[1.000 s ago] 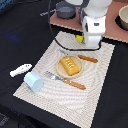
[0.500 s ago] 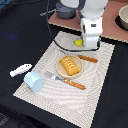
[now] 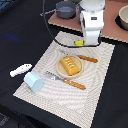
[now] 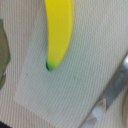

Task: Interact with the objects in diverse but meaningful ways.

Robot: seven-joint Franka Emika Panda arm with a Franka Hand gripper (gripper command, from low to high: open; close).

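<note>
- The white fish (image 3: 20, 69) lies on the far left, off the mat.
- The blue cup (image 3: 34, 81) lies on its side beside it.
- The orange bread (image 3: 70, 65) sits mid-mat.
- The gripper (image 3: 90, 42) hangs over the yellow banana (image 4: 59, 31); it is open and empty.

I see the arm (image 3: 91, 22) low over the placemat's (image 3: 100, 70) far edge. Bread block (image 3: 70, 65) on plate (image 3: 59, 69), cup (image 3: 34, 82) on its side, fish (image 3: 20, 69) just off the mat.
</note>
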